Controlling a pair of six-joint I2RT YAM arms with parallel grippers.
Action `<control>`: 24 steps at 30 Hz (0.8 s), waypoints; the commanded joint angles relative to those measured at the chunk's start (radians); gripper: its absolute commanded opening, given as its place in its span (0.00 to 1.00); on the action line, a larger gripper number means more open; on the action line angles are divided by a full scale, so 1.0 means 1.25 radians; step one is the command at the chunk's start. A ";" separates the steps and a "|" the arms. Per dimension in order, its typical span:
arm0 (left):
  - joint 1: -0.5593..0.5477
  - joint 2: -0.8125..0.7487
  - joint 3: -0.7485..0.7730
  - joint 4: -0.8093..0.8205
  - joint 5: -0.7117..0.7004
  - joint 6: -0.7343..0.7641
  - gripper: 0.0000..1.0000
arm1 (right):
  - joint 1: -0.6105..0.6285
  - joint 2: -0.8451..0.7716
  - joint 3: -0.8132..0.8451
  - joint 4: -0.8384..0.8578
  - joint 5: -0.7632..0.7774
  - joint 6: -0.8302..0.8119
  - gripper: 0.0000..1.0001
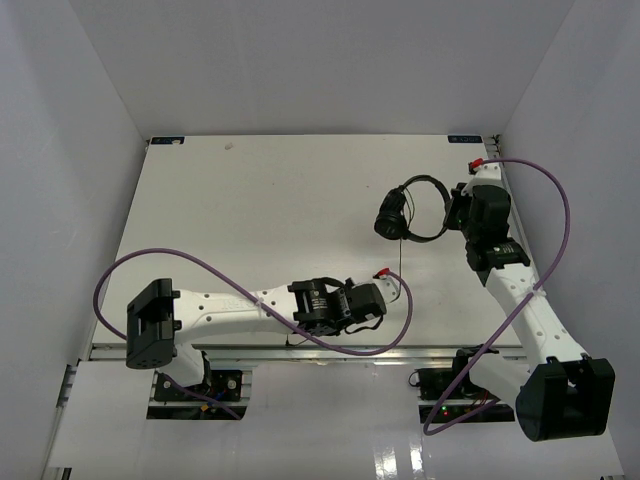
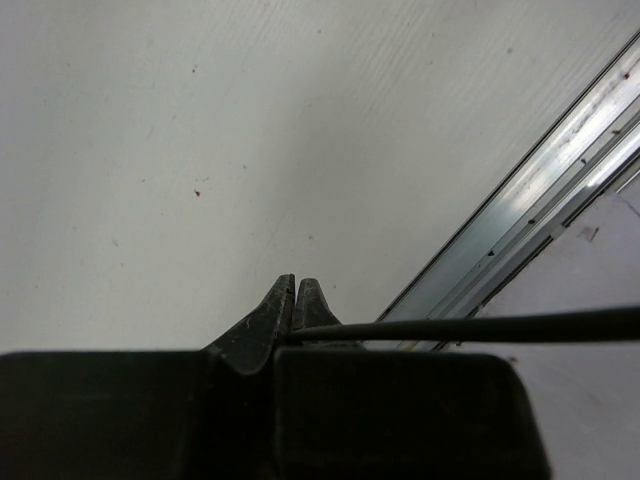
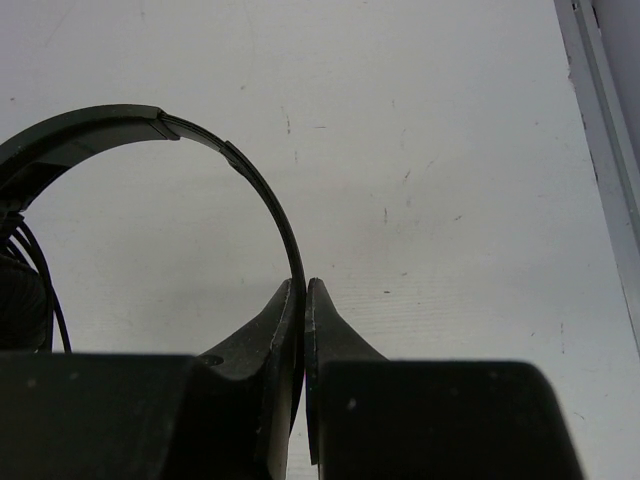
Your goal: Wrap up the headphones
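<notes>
The black headphones (image 1: 412, 210) hang over the right side of the white table (image 1: 260, 200), one round earcup (image 1: 390, 218) turned to the left. My right gripper (image 1: 452, 212) is shut on the thin headband (image 3: 150, 125), which curves up and left from between the fingertips (image 3: 290, 300); part of an earcup (image 3: 15, 300) shows at the left edge. The thin black cable (image 1: 399, 255) drops from the headphones toward my left gripper (image 1: 386, 290). My left gripper (image 2: 294, 300) is shut on this cable (image 2: 480, 327), which leaves to the right.
An aluminium rail (image 2: 520, 210) runs along the table's near edge, close to the left gripper. Thick purple robot cables (image 1: 560, 230) loop beside both arms. White walls (image 1: 60, 150) close in the table on three sides.
</notes>
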State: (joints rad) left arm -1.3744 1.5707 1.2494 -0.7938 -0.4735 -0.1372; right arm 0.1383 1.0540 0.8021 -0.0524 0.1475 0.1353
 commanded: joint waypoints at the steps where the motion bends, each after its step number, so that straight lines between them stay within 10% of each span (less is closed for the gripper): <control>1: -0.021 0.012 0.031 -0.103 0.021 -0.011 0.00 | -0.015 0.012 0.063 0.045 -0.012 0.086 0.08; 24: 0.053 -0.053 -0.032 -0.186 0.061 -0.117 0.00 | -0.143 0.116 0.147 0.017 -0.156 0.249 0.08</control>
State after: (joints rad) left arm -1.3317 1.6121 1.2049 -1.0382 -0.4243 -0.2678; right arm -0.0192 1.2068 0.9184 -0.1313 -0.0729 0.3877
